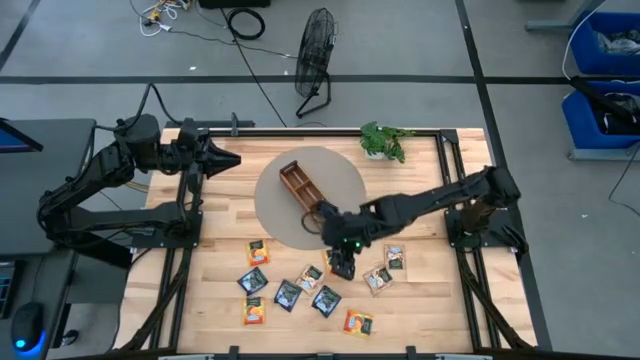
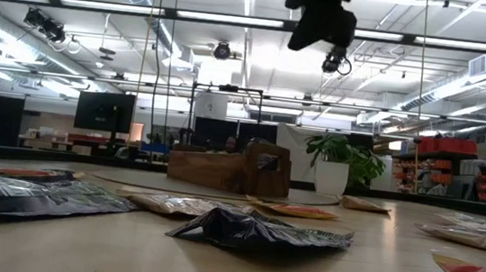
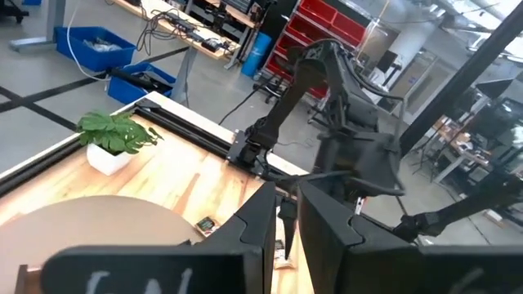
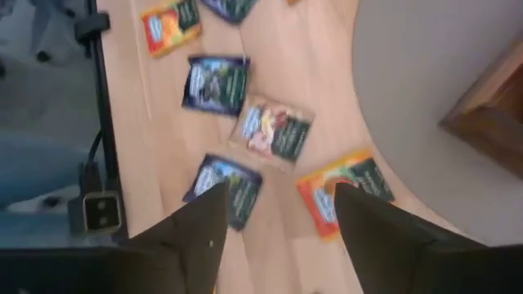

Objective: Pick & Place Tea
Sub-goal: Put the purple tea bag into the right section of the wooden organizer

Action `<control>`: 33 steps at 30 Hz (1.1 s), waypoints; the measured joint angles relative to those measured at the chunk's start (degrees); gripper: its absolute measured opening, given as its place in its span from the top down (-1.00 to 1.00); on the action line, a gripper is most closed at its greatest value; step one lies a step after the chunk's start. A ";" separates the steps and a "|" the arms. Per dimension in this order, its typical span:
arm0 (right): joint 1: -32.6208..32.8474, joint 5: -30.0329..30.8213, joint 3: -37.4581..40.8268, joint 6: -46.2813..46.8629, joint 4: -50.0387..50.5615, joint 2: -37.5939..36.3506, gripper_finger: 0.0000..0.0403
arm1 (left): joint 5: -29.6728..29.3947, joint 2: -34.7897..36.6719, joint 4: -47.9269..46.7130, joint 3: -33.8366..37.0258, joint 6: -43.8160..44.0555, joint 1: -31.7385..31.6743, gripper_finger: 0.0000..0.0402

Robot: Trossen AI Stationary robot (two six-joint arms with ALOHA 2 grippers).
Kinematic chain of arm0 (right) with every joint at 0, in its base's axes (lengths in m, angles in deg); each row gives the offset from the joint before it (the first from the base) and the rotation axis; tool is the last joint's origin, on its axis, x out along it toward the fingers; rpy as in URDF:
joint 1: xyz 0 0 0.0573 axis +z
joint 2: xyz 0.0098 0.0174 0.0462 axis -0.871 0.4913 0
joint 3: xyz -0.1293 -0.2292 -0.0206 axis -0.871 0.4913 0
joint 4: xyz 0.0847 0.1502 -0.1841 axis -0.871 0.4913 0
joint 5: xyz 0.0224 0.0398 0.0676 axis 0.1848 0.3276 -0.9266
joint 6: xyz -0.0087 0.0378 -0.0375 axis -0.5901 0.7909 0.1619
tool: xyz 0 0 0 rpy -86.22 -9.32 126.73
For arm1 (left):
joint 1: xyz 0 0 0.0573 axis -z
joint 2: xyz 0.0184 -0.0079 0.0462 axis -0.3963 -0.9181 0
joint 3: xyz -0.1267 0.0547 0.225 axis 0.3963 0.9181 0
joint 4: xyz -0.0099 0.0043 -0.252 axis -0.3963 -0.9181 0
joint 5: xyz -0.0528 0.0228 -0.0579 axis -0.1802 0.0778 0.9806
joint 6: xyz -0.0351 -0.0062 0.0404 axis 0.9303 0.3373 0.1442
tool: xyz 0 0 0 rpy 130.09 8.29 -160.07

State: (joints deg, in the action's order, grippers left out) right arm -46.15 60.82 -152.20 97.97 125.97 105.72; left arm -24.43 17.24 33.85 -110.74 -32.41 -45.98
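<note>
Your right gripper (image 1: 343, 262) hangs above the desk between the wooden tray (image 1: 300, 187) and the scattered tea sachets (image 1: 290, 292), fingers spread wide with nothing between them. Its wrist camera looks straight down through that gap, which suggests you are lining up over a packet before descending. A pale sachet (image 4: 276, 131) lies beyond the fingers, with a blue one (image 4: 225, 189) and an orange one (image 4: 343, 189) nearest the fingertips; I cannot tell which of them you are aiming at.

The tea lies loose on the bare wood toward the desk's front edge, most of it left of your gripper, plus two packets (image 1: 386, 268) just to its right and an orange one (image 1: 358, 322) close to the front edge. The tray sits slanted on the round grey mat (image 1: 345, 170) near the desk's middle, probably so both arms can reach it. Whether any sachet already lies in the tray I cannot say: the overhead view is too small, and from table height only its side wall shows.

Your left gripper (image 1: 228, 159) waits high at the back left corner, well clear of the work. Its fingers appear nearly together, holding nothing. A small plant (image 1: 384, 140) stands at the back edge.
</note>
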 joint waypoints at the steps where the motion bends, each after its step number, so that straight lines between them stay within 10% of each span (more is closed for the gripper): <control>1: 1.05 1.86 0.00 0.17 -0.82 0.00 -0.18 | 0.02 0.00 0.00 0.00 -0.13 -0.02 0.71; 9: 8.10 10.25 0.00 13.51 -4.66 3.07 -0.34 | 1.77 0.00 0.00 -0.02 -3.34 -0.02 0.71; 33: 15.70 10.60 0.00 30.23 -8.53 19.74 -0.33 | 2.08 0.01 -0.92 -0.02 -4.00 -0.02 0.71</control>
State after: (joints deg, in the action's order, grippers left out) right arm -30.45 71.41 -152.20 128.20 117.43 125.46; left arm -22.35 17.26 32.93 -110.76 -36.41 -46.00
